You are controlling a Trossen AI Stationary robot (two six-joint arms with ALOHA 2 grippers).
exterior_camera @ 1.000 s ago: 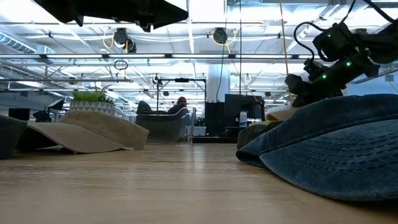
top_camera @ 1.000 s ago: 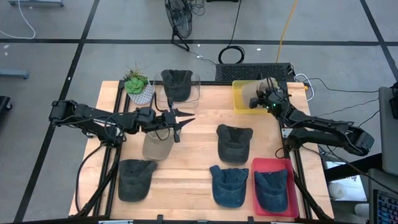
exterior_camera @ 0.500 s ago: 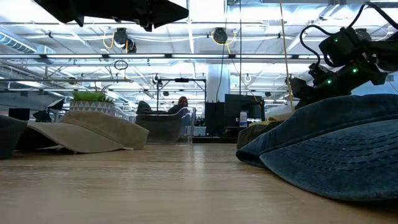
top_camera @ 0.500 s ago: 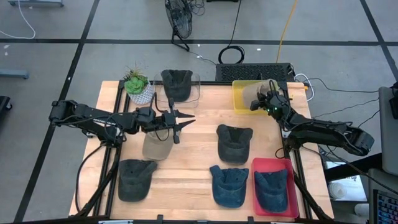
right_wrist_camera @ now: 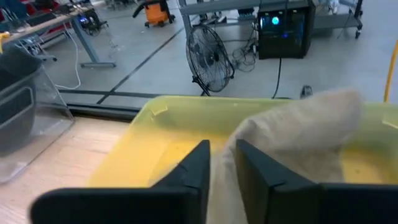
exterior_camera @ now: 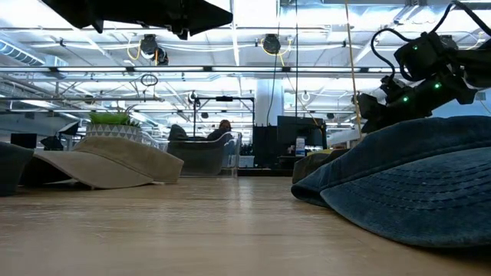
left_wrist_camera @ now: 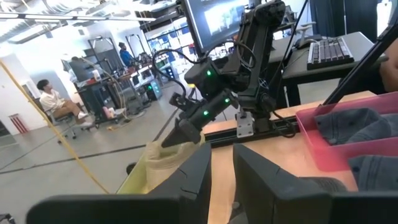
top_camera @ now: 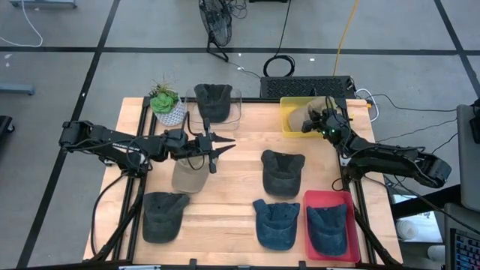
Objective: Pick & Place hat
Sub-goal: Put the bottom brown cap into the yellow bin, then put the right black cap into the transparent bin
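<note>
A beige hat (top_camera: 306,112) (right_wrist_camera: 311,124) lies in the yellow bin (top_camera: 289,126) at the table's far right, its crown against the bin's far wall. My right gripper (top_camera: 309,124) (right_wrist_camera: 222,155) hovers over that bin. Its fingers are a little apart, and the hat's near edge sits at the gap. My left gripper (top_camera: 229,144) (left_wrist_camera: 222,162) points level toward the table's right, above mid-table. It has a narrow gap and nothing in it. A second beige hat (top_camera: 189,174) lies on the table below the left arm. My right gripper comes at the beige hat's near edge (right_wrist_camera: 231,152) slanting down from the table's right side. The fingers stand on either side of that cloth, but I cannot tell whether they touch it. The hat rests in the yellow bin.
A dark hat sits in a clear bin (top_camera: 214,101) at the far edge, beside a potted plant (top_camera: 166,105). A blue hat fills the red bin (top_camera: 326,229) at the near right. Loose hats lie at mid-table (top_camera: 283,171), near left (top_camera: 163,216) and near middle (top_camera: 276,223).
</note>
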